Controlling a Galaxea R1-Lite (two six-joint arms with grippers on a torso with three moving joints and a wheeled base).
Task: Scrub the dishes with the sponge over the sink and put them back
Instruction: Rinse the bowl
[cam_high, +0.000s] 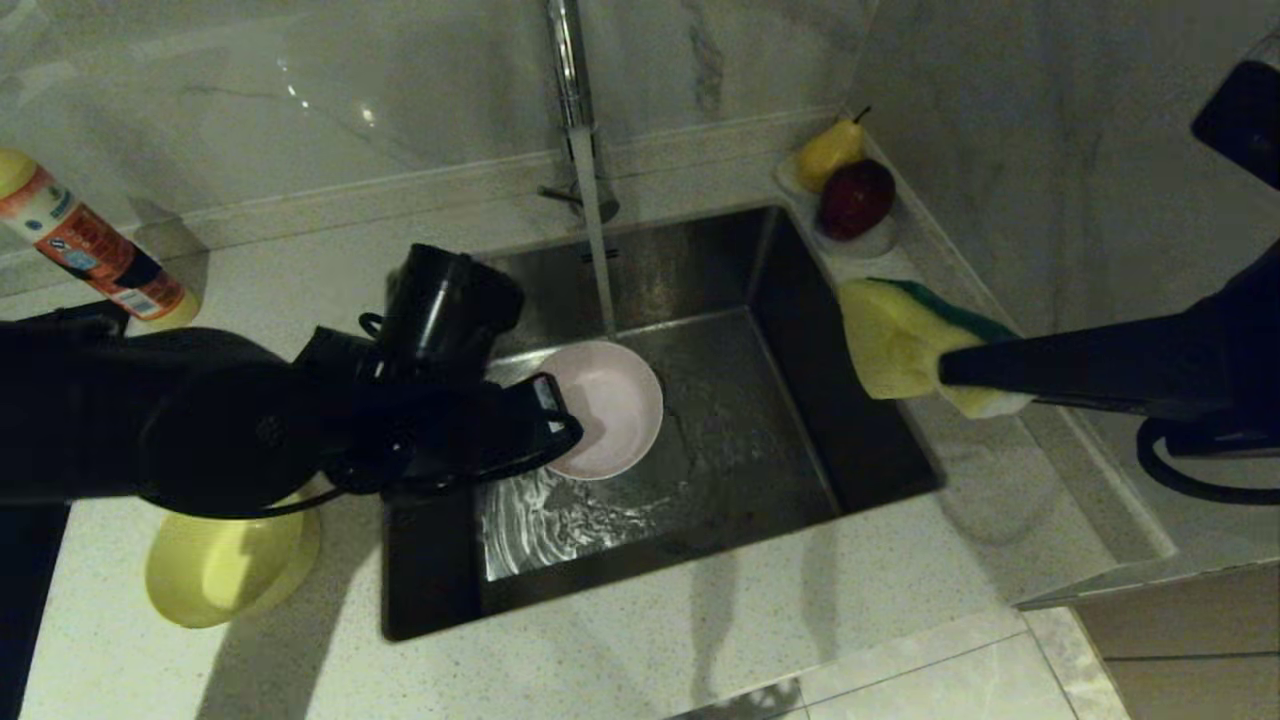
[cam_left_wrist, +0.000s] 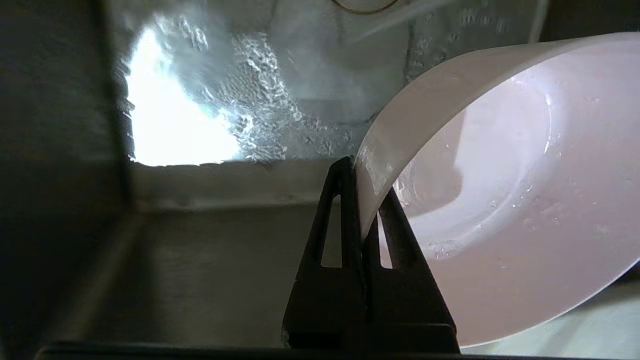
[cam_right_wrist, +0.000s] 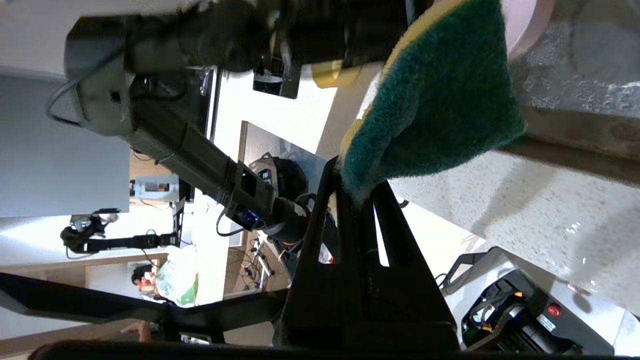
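We saw the left gripper (cam_left_wrist: 362, 200) with its two black fingers pinched on the rim of the pale pink round plastic bowl (cam_high: 610, 405), one finger inside the wall and one outside. The bowl hung tilted above the wet floor of the large square brushed stainless-steel sink (cam_high: 760, 420), its hollow turned toward the faucet's stream of water (cam_high: 598, 240), which fell just behind the bowl's rim. Whether the water struck the bowl we could not tell.

The right gripper (cam_right_wrist: 357, 192) had its fingers clamped on one edge of the small rectangular sponge (cam_high: 905, 340), dark green scouring layer on yellow foam. The sponge hung in the air over the sink's right rim, clear of the pink bowl.

Left of the sink, a yellow round plastic bowl (cam_high: 225, 565) rested on the speckled white counter (cam_high: 700, 640), partly under the left arm.
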